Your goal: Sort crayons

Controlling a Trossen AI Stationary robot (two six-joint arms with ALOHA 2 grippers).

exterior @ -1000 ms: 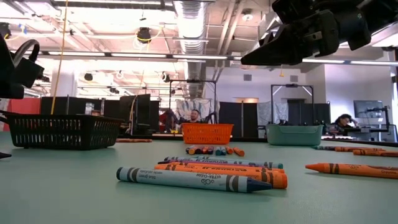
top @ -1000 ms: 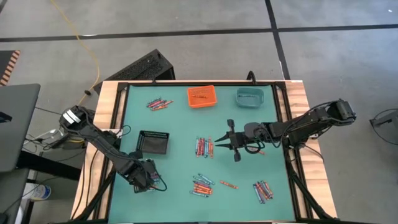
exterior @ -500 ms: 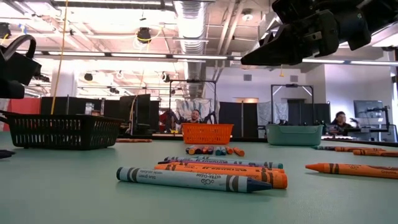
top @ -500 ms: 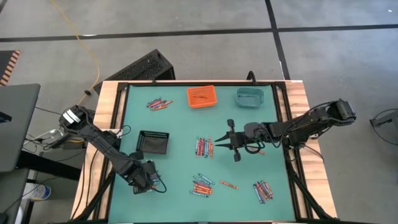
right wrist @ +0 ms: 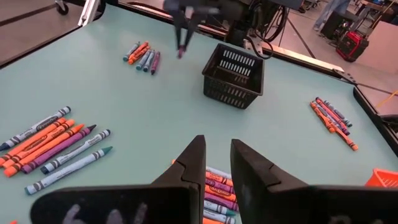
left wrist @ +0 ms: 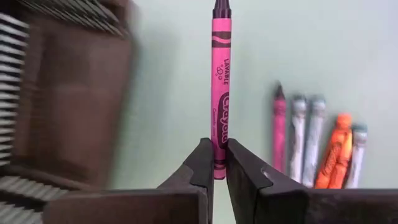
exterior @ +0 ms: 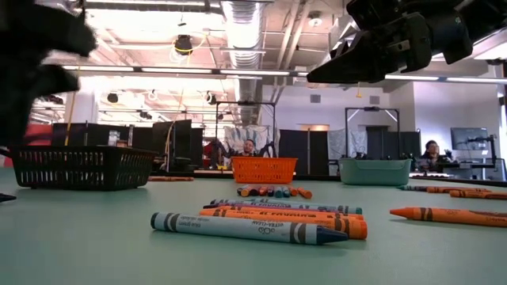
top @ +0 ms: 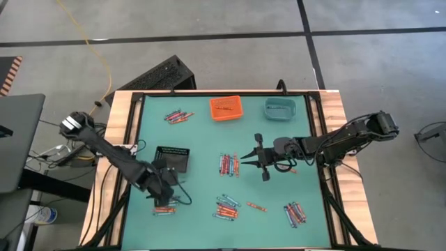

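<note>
The left gripper is pinched tight on the end of a pink crayon. The crayon sticks straight out past the fingertips. This gripper is over the near left part of the green table, just in front of the black bin. A small bunch of crayons lies on the table right by it.

The right gripper hangs over the middle of the table, on the right side of a pile of crayons. Its fingers are a little way apart and hold nothing.

More crayons lie in heaps all over the table. One heap is near the front in the middle. One orange crayon lies alone beside it. Another heap is at the near right. One more is at the far left.

The orange bin and the teal bin stand side by side at the far edge. There are orange crayons in the orange bin.
</note>
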